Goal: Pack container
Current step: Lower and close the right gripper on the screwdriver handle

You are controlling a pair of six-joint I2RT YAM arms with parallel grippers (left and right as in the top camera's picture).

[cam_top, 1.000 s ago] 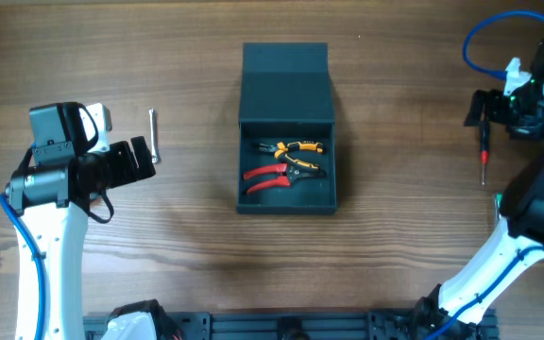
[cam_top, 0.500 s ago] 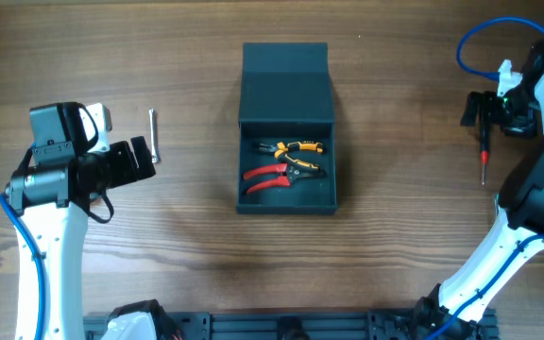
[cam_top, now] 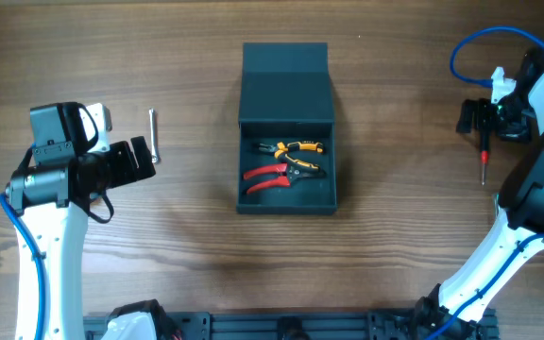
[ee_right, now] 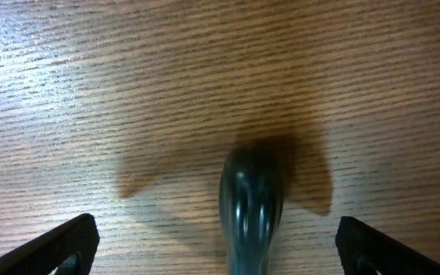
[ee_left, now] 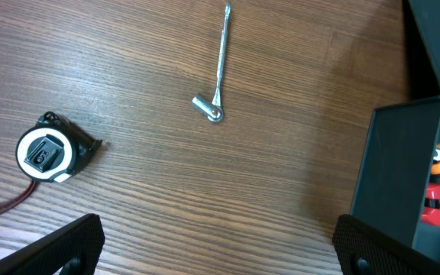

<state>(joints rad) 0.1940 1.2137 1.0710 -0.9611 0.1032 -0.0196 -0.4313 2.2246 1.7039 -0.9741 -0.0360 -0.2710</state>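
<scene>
So far, two pliers [cam_top: 281, 162] lie in the open container [cam_top: 286, 210] at centre. At 9 o'clock our left gripper [cam_top: 143, 159] gapes empty near the socket wrench [cam_top: 153, 135] and tape measure [ee_left: 46, 153]; at 3 o'clock our right gripper [cam_top: 473, 118] spreads wide above the screwdriver [cam_top: 484, 162], holding nothing. Those three we judge unpacked.

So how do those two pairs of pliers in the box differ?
The orange-handled pliers lie nearer the lid, handles pointing right in the overhead view; the red-handled pliers lie nearer the front, handles pointing left and spread apart. Both rest inside the open container.
</scene>
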